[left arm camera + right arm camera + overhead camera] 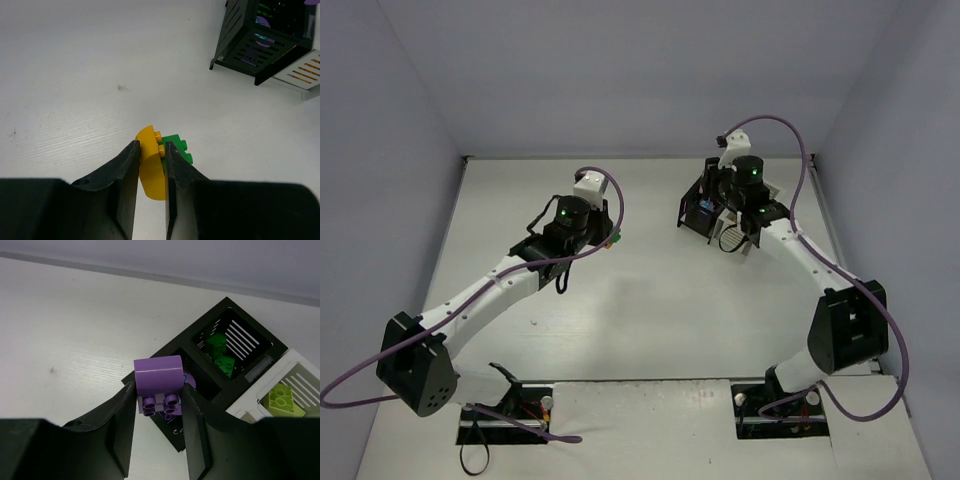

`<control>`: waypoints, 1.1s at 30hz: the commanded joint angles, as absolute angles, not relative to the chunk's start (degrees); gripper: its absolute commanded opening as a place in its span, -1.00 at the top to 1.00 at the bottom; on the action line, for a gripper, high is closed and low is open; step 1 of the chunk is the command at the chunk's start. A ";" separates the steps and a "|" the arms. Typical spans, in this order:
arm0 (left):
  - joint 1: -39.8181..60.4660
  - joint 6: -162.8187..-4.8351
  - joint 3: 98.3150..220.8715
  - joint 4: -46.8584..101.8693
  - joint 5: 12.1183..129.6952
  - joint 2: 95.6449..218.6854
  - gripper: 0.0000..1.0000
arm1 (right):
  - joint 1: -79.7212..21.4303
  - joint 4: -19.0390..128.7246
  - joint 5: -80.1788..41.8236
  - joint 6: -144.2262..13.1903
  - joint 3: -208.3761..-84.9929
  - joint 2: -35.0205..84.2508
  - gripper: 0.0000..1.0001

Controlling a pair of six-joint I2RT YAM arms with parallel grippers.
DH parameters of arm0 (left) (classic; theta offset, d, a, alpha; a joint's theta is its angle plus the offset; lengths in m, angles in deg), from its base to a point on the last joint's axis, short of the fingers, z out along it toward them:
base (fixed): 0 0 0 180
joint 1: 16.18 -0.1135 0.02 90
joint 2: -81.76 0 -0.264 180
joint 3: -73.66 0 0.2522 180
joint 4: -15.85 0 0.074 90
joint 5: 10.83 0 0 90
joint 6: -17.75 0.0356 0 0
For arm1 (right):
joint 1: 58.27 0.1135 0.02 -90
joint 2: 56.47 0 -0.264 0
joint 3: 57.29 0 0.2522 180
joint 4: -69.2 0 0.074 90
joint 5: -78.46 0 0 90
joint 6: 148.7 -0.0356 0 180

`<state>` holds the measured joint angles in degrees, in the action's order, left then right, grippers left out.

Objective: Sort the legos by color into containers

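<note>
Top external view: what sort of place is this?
Probably a lab robot cell: a white table boxed in by plain walls, a left arm and right arm bolted at its near edge, and slatted sorting bins.

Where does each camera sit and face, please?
Top external: above and behind, looking down on the white table; both arms show.
Left wrist: looks past the left gripper, shut on a yellow rounded plastic brick.
Right wrist: looks past the right gripper, holding a purple rounded plastic brick.
Shared: both wrist views show the black slatted bins.
</note>
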<state>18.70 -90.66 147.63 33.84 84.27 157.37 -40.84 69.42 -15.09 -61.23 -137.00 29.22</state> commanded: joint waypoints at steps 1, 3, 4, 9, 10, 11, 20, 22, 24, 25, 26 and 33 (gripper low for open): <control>18.63 -89.91 151.14 31.81 84.53 154.71 0.92 | -41.66 73.01 -11.80 -59.14 -140.22 32.47 0.99; 18.63 -89.83 151.06 31.72 84.53 154.62 0.92 | -41.84 73.37 -11.71 -59.32 -140.66 34.31 0.98; 18.63 -89.83 151.06 31.72 84.44 154.62 0.92 | -42.01 73.72 -11.71 -59.32 -140.66 34.76 0.97; 18.63 -90.00 151.06 31.63 84.09 154.53 0.92 | -42.80 74.69 -11.71 -59.58 -141.01 37.48 0.81; 18.63 -90.09 151.14 31.54 84.00 154.62 0.92 | -42.80 74.69 -11.80 -59.67 -141.27 37.58 0.75; 18.63 -90.09 151.06 31.46 83.91 154.53 0.92 | -42.72 74.69 -11.89 -59.58 -141.36 37.75 0.68; 18.72 -90.35 150.44 30.58 82.86 153.83 0.92 | -42.80 73.63 -17.06 -61.34 -140.75 34.95 -0.11; 18.63 -90.35 150.09 30.58 82.51 153.48 0.92 | -42.80 73.63 -18.39 -62.39 -139.53 32.84 -0.20; 18.63 -90.35 149.92 30.58 82.42 153.30 0.92 | -42.80 73.02 -19.61 -63.18 -138.90 30.82 -0.21; 18.63 -90.44 149.83 28.66 82.16 153.22 0.92 | -42.72 72.93 -21.01 -64.14 -138.55 30.03 -0.21; 18.63 -90.44 149.83 28.47 82.07 153.21 0.92 | -42.63 72.93 -22.94 -64.94 -137.94 29.06 -0.20; 18.63 -90.97 149.39 27.59 80.93 152.86 0.92 | -35.52 75.99 -36.40 -70.48 -132.50 21.50 -0.20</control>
<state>18.70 -90.68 147.63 32.29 81.95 155.30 -39.53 70.53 -28.29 -67.44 -133.88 25.14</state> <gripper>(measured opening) 0.172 0.599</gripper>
